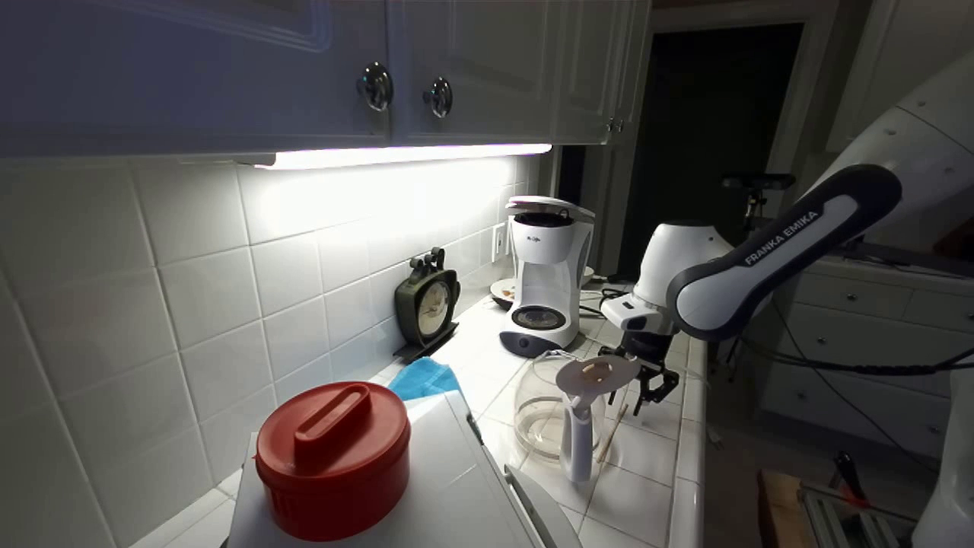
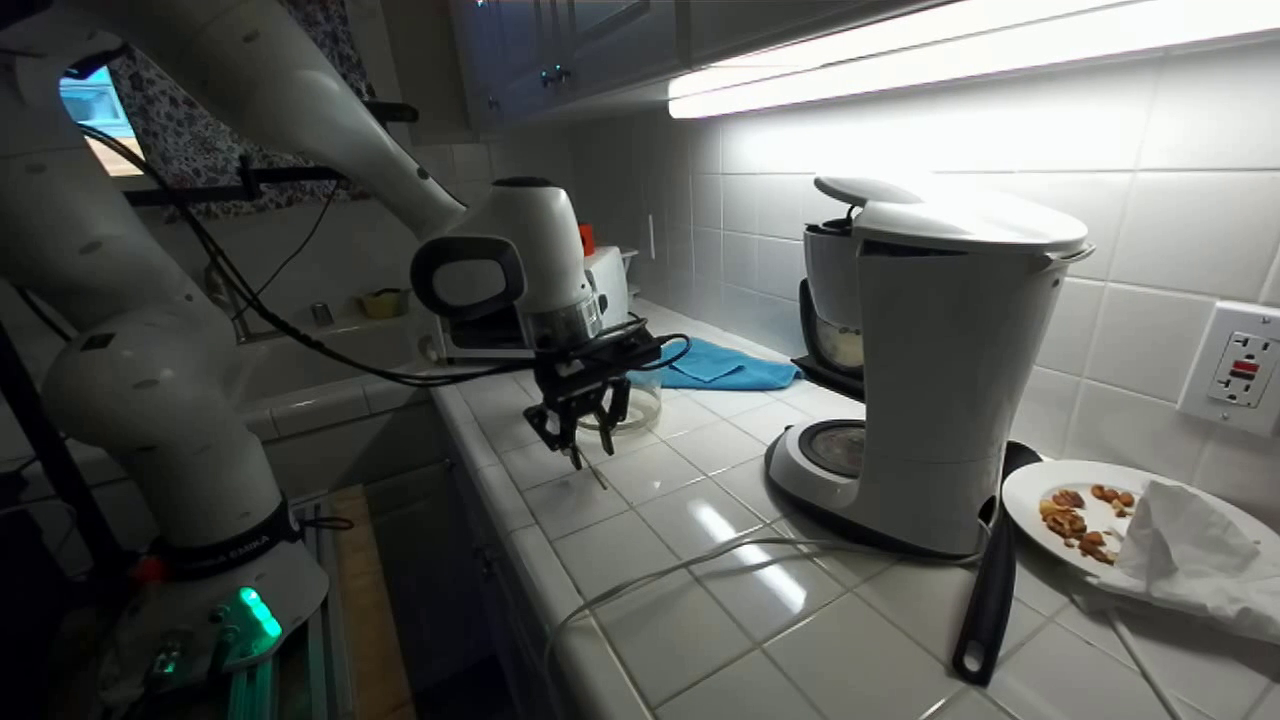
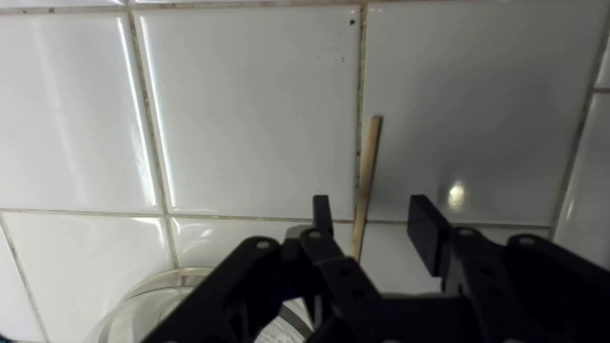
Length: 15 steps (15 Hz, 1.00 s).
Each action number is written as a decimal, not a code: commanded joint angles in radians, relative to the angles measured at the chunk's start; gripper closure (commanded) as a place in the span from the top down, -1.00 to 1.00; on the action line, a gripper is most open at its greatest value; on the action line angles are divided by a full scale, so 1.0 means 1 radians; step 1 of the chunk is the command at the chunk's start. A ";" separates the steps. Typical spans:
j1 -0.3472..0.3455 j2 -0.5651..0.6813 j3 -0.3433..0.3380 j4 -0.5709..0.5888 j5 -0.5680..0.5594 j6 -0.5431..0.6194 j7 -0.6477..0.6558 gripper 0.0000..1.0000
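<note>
A thin wooden stick (image 3: 369,166) lies on the white tiled counter, close to a grout line. It also shows in an exterior view (image 1: 613,434). My gripper (image 3: 371,208) is open and points down at the counter. In the wrist view the stick runs between its two fingers, which stand apart from it; its near end is hidden behind the gripper. The gripper also shows in both exterior views (image 1: 624,403) (image 2: 592,457), low over the counter. A glass carafe (image 1: 542,415) with a white handle and lid stands beside the gripper; part of it shows in the wrist view (image 3: 138,309).
A white coffee maker (image 2: 930,400) with raised lid stands by the wall. Its cord (image 2: 690,568) crosses the counter. A blue cloth (image 2: 720,367), a dark clock-like dial (image 1: 428,308), a red lidded container (image 1: 335,449) and a plate of nuts (image 2: 1030,490) are around. Cabinets hang above.
</note>
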 commanded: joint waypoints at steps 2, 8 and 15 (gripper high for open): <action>0.010 0.022 -0.010 -0.011 0.071 0.015 -0.046 -0.80; 0.006 0.038 -0.008 -0.012 0.116 0.013 -0.066 -0.10; 0.005 0.048 -0.012 -0.005 0.146 0.013 -0.083 -0.11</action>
